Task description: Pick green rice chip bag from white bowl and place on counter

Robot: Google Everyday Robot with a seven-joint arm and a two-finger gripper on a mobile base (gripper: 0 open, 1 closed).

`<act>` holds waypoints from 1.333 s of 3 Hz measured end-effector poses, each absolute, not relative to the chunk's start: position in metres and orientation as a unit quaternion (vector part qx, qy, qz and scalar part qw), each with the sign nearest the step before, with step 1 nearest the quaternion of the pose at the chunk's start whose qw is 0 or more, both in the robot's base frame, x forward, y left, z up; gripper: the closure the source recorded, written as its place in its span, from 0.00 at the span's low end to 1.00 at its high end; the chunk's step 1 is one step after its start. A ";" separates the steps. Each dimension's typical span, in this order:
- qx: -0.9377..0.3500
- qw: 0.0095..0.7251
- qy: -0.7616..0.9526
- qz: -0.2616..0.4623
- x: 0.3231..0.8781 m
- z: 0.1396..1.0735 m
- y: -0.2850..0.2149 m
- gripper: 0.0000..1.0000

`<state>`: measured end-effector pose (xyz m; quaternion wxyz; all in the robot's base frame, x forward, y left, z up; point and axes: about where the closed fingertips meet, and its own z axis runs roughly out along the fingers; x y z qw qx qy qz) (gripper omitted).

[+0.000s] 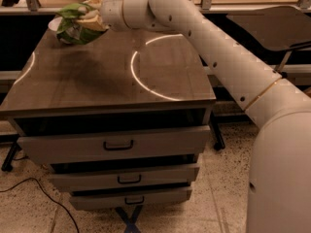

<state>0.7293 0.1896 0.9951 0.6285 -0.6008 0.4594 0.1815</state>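
At the desk's (97, 81) far left corner, the arm's fingers (92, 14) are clamped on 1 green chip bag (72, 27), held at 1 white bowl (52, 24), whose rim just shows behind it. Bare desk top runs from there to the front and right edges. 3 drawers (116, 144) sit below.

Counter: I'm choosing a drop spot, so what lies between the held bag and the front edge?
Nothing; in the camera view the counter is bare there. The gripper holds the bag over its far left corner.
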 end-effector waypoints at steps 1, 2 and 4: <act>-0.602 0.627 0.460 0.182 0.729 0.993 0.191 0.81; -0.602 0.627 0.459 0.183 0.729 0.994 0.194 0.59; -0.617 0.619 0.451 0.182 0.729 0.990 0.203 0.43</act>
